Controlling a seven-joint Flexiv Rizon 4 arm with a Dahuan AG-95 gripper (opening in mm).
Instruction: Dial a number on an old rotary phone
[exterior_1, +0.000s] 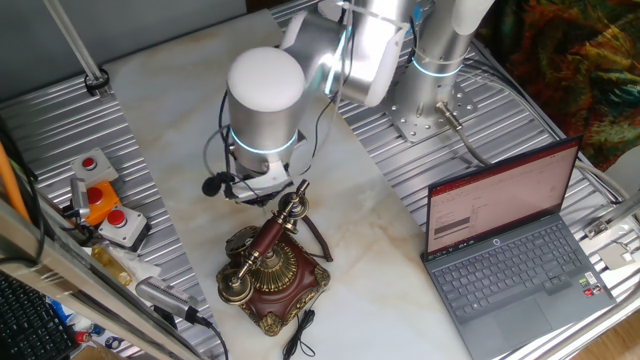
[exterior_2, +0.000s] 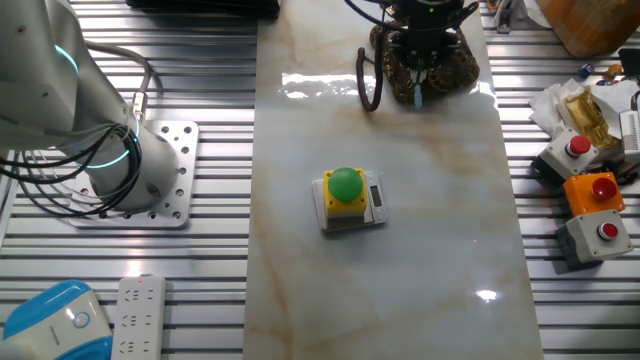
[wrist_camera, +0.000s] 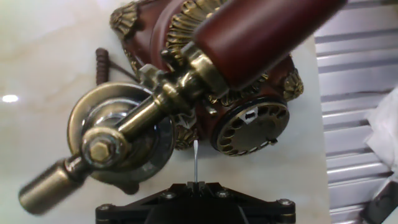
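Hovering over the old rotary phone (exterior_1: 272, 268) at the table's (exterior_2: 400, 260) edge, the gripper (wrist_camera: 196, 185), seemingly closed around a thin stylus (wrist_camera: 196, 160), is lining up beside the dial (wrist_camera: 250, 126).

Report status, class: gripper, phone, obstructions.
Gripper above phone, thin pin between fingers, short of dial. Old rotary phone upright, handset cradled. Handset earpiece crowds the approach.

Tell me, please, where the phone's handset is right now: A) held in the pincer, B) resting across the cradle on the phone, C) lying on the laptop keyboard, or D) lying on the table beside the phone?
B: the handset lies across the top of the phone, and in the hand view the pincer holds none of it.
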